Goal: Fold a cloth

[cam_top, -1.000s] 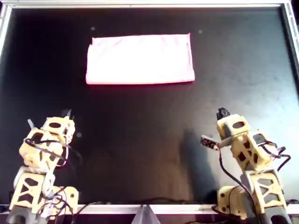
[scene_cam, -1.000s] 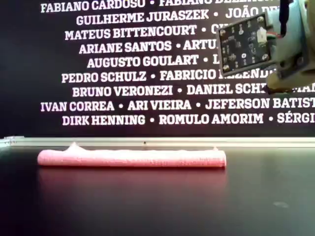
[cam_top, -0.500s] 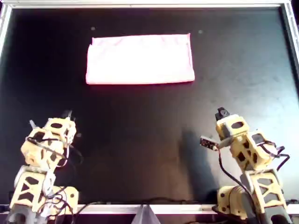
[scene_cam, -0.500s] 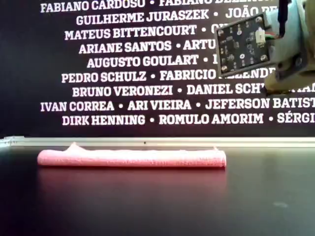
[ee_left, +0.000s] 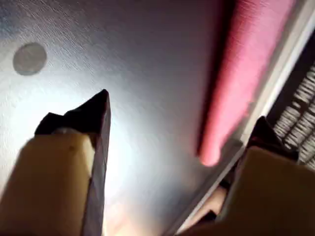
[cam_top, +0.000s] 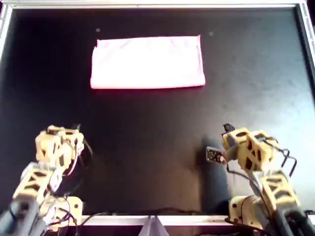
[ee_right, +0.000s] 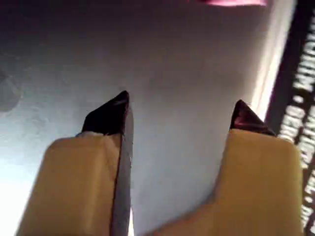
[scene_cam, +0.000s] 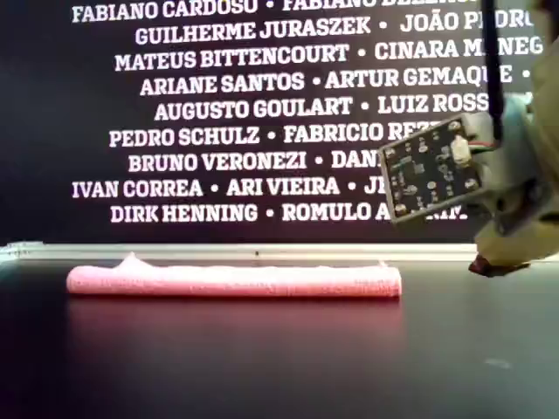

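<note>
The light-pink cloth [cam_top: 147,62] lies flat as a wide rectangle at the far middle of the black table [cam_top: 147,147]. In the exterior view the cloth [scene_cam: 234,281] shows a thick, rounded near edge. My left gripper [cam_top: 74,129] hovers at the overhead view's lower left, open and empty, well short of the cloth. My right gripper [cam_top: 228,129] hovers at the lower right, also open and empty. The left wrist view has the open left gripper [ee_left: 184,108] with the cloth [ee_left: 246,73] beyond it. The right wrist view has the open right gripper [ee_right: 182,101] over bare table, with a sliver of cloth [ee_right: 236,2] far off.
A metal rail [cam_top: 147,5] frames the table at the far side and the sides. A black banner with white names [scene_cam: 218,113] stands behind the far rail. The right arm's circuit board [scene_cam: 432,170] shows at the exterior view's right.
Both arms have leaned forward from the near edge and tipped down. In the exterior view the right arm's board has dropped lower. The cloth has not moved.
</note>
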Action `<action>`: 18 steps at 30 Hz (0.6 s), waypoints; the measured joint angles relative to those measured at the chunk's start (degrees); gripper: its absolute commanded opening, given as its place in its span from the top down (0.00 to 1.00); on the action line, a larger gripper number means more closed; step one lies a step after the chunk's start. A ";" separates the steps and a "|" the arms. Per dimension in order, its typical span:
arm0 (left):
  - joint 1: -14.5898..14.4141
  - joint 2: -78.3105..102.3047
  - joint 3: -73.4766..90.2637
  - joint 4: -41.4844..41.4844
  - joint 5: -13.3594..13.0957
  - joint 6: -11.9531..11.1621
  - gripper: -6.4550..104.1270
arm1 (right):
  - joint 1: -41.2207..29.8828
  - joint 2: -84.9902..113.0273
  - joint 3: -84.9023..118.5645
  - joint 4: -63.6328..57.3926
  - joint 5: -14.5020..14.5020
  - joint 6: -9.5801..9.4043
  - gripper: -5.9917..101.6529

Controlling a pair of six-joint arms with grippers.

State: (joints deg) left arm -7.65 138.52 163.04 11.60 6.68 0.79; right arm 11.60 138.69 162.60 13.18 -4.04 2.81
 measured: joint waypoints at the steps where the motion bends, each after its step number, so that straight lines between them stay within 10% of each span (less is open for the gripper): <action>1: 0.00 -4.31 -2.55 0.00 0.00 0.00 0.04 | 0.00 -4.39 -3.34 0.00 0.00 0.00 0.24; 18: 0.00 -50.01 -39.29 -0.44 0.62 0.53 0.04 | 4.31 -69.17 -57.04 -0.62 -0.18 -0.18 0.25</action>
State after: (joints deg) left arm -7.65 88.51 123.75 11.16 7.29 1.32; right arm 15.91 69.52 105.56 12.57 -4.22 2.64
